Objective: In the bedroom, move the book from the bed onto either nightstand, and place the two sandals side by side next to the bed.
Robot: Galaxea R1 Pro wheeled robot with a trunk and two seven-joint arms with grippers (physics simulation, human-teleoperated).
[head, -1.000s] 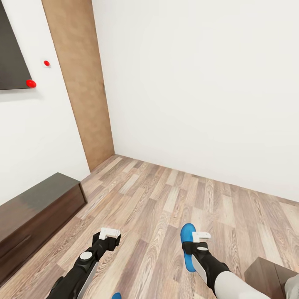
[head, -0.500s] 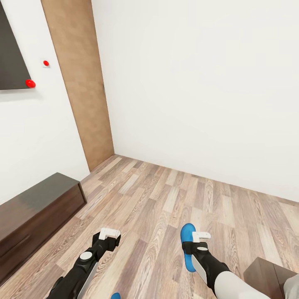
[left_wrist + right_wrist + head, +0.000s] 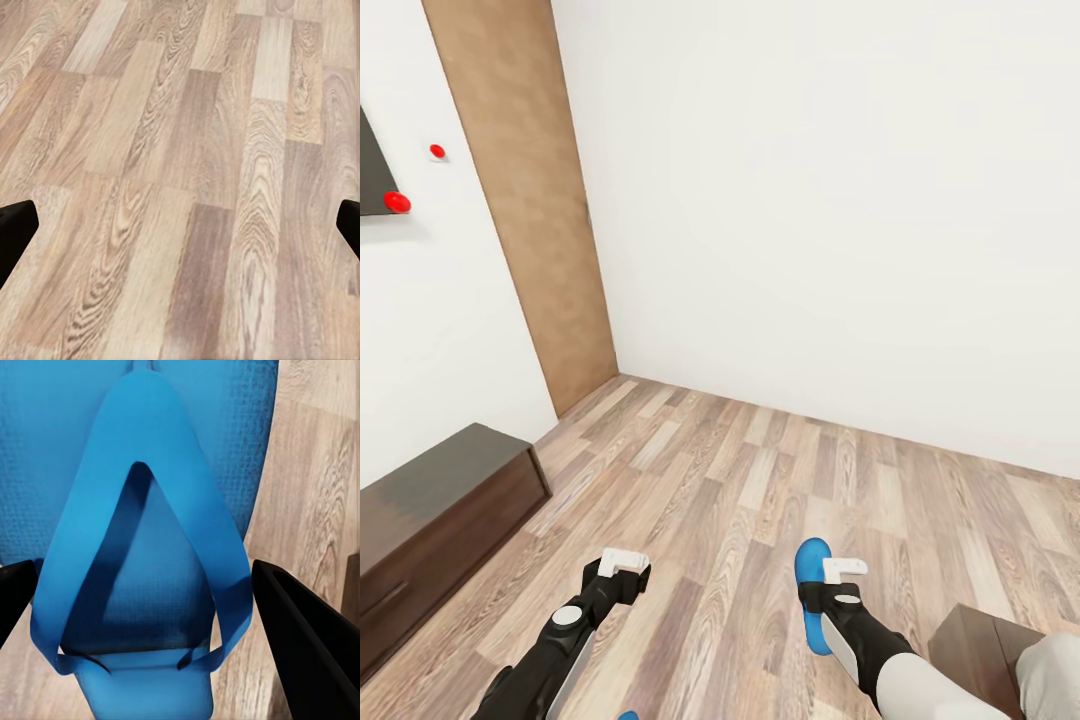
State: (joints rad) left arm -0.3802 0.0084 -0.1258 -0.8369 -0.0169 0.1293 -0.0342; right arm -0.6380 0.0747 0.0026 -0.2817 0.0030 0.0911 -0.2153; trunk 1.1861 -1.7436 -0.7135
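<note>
One bright blue sandal (image 3: pixel 812 592) hangs above the plank floor with my right gripper (image 3: pixel 838 582) shut on it. In the right wrist view the sandal (image 3: pixel 150 457) shows its upper side to the camera, its thong strap lying between the two black fingers (image 3: pixel 300 637) of that gripper (image 3: pixel 146 577). A sliver of a second blue sandal (image 3: pixel 628 715) peeks in at the head view's bottom edge. My left gripper (image 3: pixel 625 566) hovers over bare floor, open and holding nothing (image 3: pixel 187 217). The book is out of view, but a bit of the bed's pale bedding shows at the lower right.
A long low dark brown cabinet (image 3: pixel 440 510) runs along the left wall. Beyond it stand a brown door panel (image 3: pixel 520 200) and white walls. At the lower right is a dark brown wooden corner (image 3: pixel 975 650); I cannot tell if it is a nightstand.
The head view has swung to the right, so the door, cabinet and floor have slid left in the picture. Both arms keep their pose, with the sandal still held.
</note>
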